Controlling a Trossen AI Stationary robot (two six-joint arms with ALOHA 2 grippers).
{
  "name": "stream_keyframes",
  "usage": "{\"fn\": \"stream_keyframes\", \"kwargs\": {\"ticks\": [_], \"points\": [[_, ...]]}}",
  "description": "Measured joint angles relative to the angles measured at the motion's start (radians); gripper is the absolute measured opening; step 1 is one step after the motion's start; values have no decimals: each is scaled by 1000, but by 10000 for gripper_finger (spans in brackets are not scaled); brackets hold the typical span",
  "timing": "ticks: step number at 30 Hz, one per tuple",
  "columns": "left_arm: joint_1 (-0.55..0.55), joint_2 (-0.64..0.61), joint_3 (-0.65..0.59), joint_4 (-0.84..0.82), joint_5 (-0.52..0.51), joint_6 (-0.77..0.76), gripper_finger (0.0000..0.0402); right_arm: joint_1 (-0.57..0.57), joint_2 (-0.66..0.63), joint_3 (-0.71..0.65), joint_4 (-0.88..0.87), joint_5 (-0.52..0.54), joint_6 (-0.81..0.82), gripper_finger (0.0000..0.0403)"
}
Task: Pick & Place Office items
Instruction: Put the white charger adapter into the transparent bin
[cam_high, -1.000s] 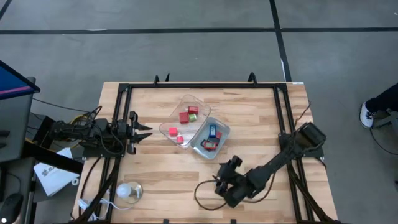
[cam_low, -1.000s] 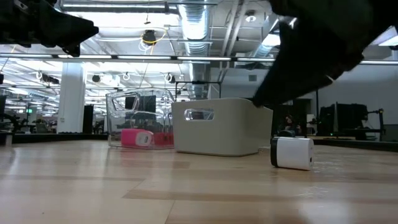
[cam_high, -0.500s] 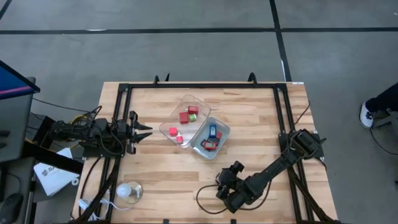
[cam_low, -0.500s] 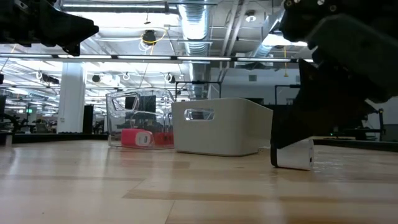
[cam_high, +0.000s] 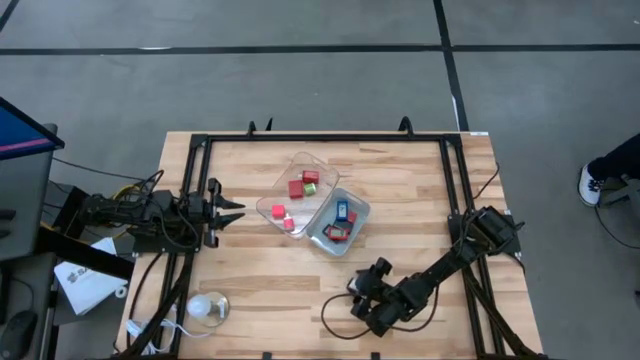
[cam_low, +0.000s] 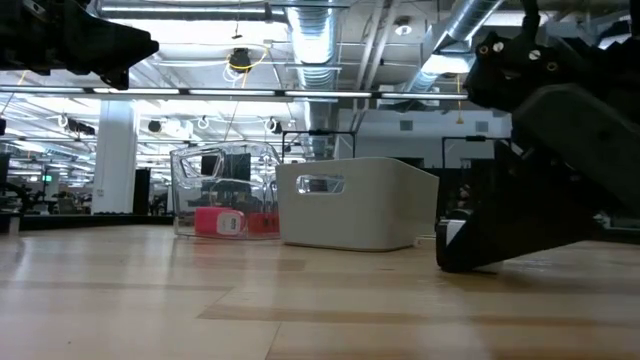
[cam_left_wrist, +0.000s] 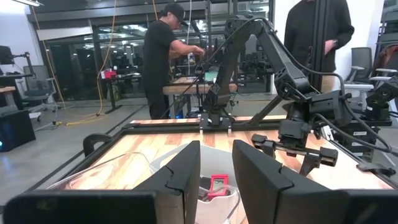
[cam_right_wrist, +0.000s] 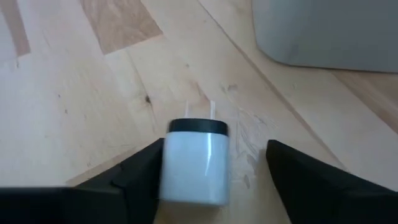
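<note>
The right gripper (cam_high: 358, 293) is low over the near part of the wooden tabletop (cam_high: 400, 180), its fingers (cam_right_wrist: 134, 171) spread wide to either side of a small white plug adapter (cam_right_wrist: 194, 158) with a black face and two metal prongs. One finger stands just beside the adapter's side; the other is clearly apart from it. The adapter lies on the tabletop, between the fingers but not gripped.

Farther toward the middle of the tabletop sit two containers touching each other: a clear tray (cam_high: 293, 187) holding red blocks (cam_high: 296, 188), a green piece (cam_high: 311, 188) and pink pieces (cam_high: 279, 212), and a grey tray (cam_high: 340, 222) holding a blue piece (cam_high: 341, 211) and red clips (cam_high: 337, 233).

The left gripper (cam_high: 236, 211) waits at the tabletop's left edge, raised, its fingers (cam_left_wrist: 180, 174) closed down to a narrow gap and holding nothing. A round whitish object with a cord (cam_high: 203, 307) lies near the front left corner. In the left wrist view, two people stand in the room beyond.
</note>
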Motion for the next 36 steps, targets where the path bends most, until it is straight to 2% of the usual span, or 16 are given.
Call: {"fn": "stream_keyframes", "kwargs": {"ticks": [3, 6, 7, 10, 14, 18, 21, 23, 25, 27, 30, 32, 36], "points": [[0, 0, 0, 0, 0, 0, 91, 0, 0, 0, 1, 7, -21, 217], [0, 0, 0, 0, 0, 0, 91, 14, 3, -3, -7, 44, -28, 128], [0, 0, 0, 0, 0, 0, 91, 26, 3, -3, -8, 66, -34, 113], [0, 0, 0, 0, 0, 0, 91, 76, -25, -4, -5, 145, -46, 122], [0, 0, 0, 0, 0, 0, 91, 150, -156, -3, -14, 299, -80, 122], [0, 0, 0, 7, 0, 0, 91, 214, -338, -1, -39, 524, -251, 122], [0, 0, 0, 8, 0, -3, 91, 191, -471, -14, -51, 549, -406, 122], [0, 0, 0, 8, 0, -3, 91, 114, -551, -44, -39, 479, -477, 122], [0, 0, 0, 13, 0, -2, 91, 7, -613, -86, 42, 344, -583, 122], [0, 0, 0, 13, 0, 2, 91, -115, -660, -160, 239, 140, -732, 122], [0, 0, 0, 13, 0, 8, 91, -321, -696, -283, 624, -244, -906, 122], [0, 0, 0, 12, 0, 7, 91, -469, -698, -335, 790, -454, -931, 122], [0, 0, 0, 12, 0, 5, 91, -715, -651, -353, 842, -714, -890, 122]]}}
